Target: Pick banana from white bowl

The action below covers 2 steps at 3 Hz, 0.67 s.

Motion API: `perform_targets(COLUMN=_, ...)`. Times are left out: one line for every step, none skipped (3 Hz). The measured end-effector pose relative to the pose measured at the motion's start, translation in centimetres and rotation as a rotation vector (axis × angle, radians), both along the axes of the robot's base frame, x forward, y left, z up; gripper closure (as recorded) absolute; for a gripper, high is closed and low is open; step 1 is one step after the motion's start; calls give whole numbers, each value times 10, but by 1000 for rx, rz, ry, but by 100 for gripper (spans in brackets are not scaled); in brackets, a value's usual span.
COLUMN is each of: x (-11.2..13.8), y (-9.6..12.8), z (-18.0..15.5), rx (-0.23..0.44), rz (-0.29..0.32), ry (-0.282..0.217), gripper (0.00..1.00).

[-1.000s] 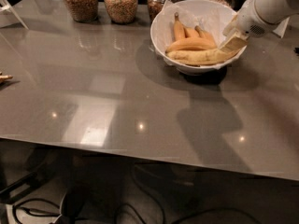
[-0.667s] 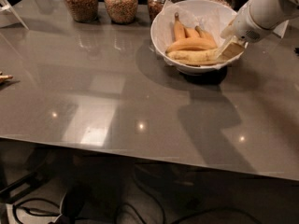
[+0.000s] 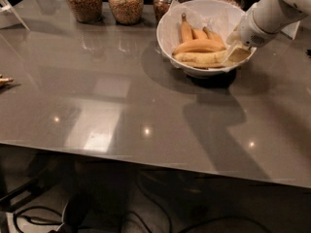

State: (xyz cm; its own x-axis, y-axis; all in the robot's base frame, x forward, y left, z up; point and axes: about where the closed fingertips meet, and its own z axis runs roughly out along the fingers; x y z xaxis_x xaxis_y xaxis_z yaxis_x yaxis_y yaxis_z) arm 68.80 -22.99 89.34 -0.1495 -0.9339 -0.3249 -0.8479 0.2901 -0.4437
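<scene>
Camera view shows a wide, glossy grey-brown desk [image 3: 97, 91] with a large round white bowl [image 3: 164, 28] standing toward its far right. The bowl is lined with crinkled white paper [image 3: 219, 18]. Inside it, along the near wall, lies the long pale yellow banana with brown speckles [image 3: 200, 58], gently curved. Several shorter, deeper orange-yellow bananas [image 3: 197, 45] are stacked just behind it and touching it.

The robot's white arm [image 3: 274, 11] comes in from the upper right. Its pale gripper [image 3: 238, 54] is down at the bowl's right rim, right at the pale banana's right end. The gripper is partly open, not closed on the fruit.

Three glass jars with brownish fill [image 3: 126, 3] stand in a row along the far edge, left of the bowl and near it.

The grasp, if the gripper closes here, would be at the very tip of the banana, not its middle. A hold that far out would likely let the fruit pivot or slip free on lifting.

The orange bananas press against the pale one, so they could be dragged up or rolled out with it.

The gripper is also close to the rim, and a snag there might tip or shove the bowl. The loose paper could come up too.
</scene>
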Motion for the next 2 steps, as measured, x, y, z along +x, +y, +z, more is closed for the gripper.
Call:
perform_targets(x=4, y=-1, z=-11, rx=-48, rz=15, ry=29, gripper=46)
perform_targets(x=5, y=0, z=-16, rx=-99, rz=40, ry=61, gripper=46)
